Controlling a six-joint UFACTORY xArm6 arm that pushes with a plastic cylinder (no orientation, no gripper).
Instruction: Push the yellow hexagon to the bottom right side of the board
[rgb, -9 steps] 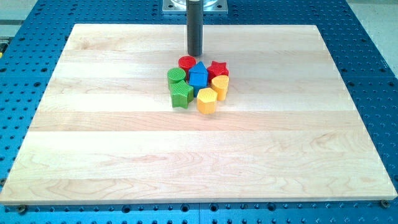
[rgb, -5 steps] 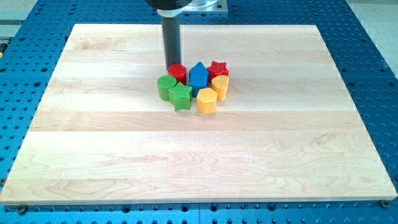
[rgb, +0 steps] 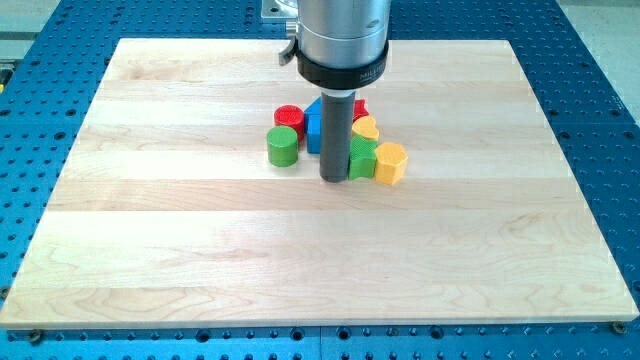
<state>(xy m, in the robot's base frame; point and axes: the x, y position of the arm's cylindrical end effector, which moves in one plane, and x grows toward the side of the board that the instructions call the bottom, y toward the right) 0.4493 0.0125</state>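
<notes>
1. The rod carries nothing; its tip (rgb: 333, 179) rests on the wooden board (rgb: 150, 250), just below the centre of the block cluster.
2. The yellow hexagon (rgb: 390, 163) sits at the cluster's right edge, in the upper middle of the board, far from the bottom right corner.
3. The relation that matters: the hexagon lies to the view's right of the tip and slightly up, with the green star (rgb: 361, 160) between them, touching or nearly touching the rod.
4. Behind the rod stand the blue block (rgb: 314, 128), the red star (rgb: 358, 107) and a second yellow block (rgb: 366, 127); the red cylinder (rgb: 289, 117) and green cylinder (rgb: 283, 146) sit to the left.
5. Judged from this, a push toward the bottom right needs the tip at the hexagon's upper left, where the other blocks crowd.
</notes>
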